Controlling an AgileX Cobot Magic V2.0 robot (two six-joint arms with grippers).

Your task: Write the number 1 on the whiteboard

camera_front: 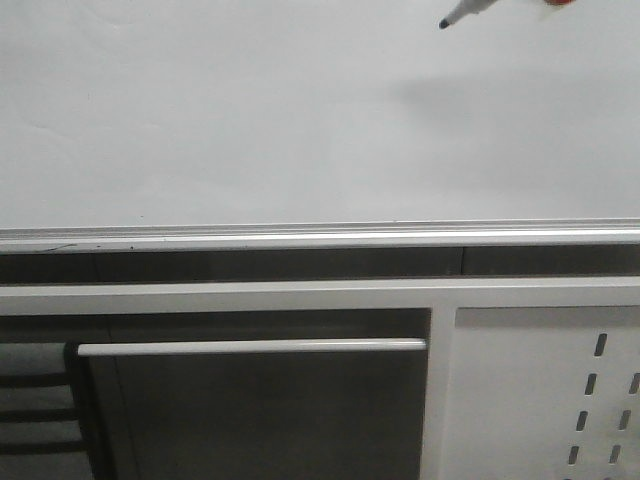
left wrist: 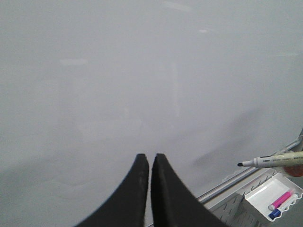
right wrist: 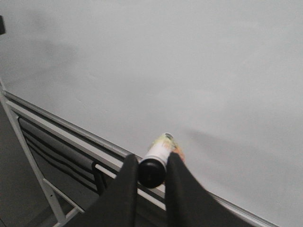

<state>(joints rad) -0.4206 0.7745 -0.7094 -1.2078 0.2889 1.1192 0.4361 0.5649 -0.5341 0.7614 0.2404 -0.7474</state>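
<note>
Three views, none complete. Front view filled mostly by the whiteboard (camera_front: 300, 110), glossy, pale grey, bare of any stroke; no number 1 seen anywhere on it. Silver rim (camera_front: 320, 236) along the lower edge, with a faint dark scuff near its left end, too small to read. Marker (camera_front: 468, 10) cut off by the top edge of the front view: only the black tip and a short length of white barrel shown, slanting down to the left, with a red-orange scrap at the very corner. Soft shadow on the board below and right of the tip; contact between tip and board impossible to judge.

Right tool (right wrist: 151, 163) pinching the marker's rear end, seen end-on as a black round cap with a white and yellowish label beyond; writing tip hidden behind the barrel in that view. Right arm out of the front frame.

Left tool (left wrist: 150, 161) pressed together, fingers (left wrist: 137, 189) dark and nearly touching with a thin slit between, holding nothing, near the board's plain face. Same marker visible at the far edge of the left wrist view, partly cropped. Beneath it a white tray (left wrist: 272, 196) with a pink marker (left wrist: 281, 199) and a blue cap (left wrist: 274, 213), also clipped by the frame. Perforated cabinet panel (camera_front: 545, 395) below the board, cut off at right.
</note>
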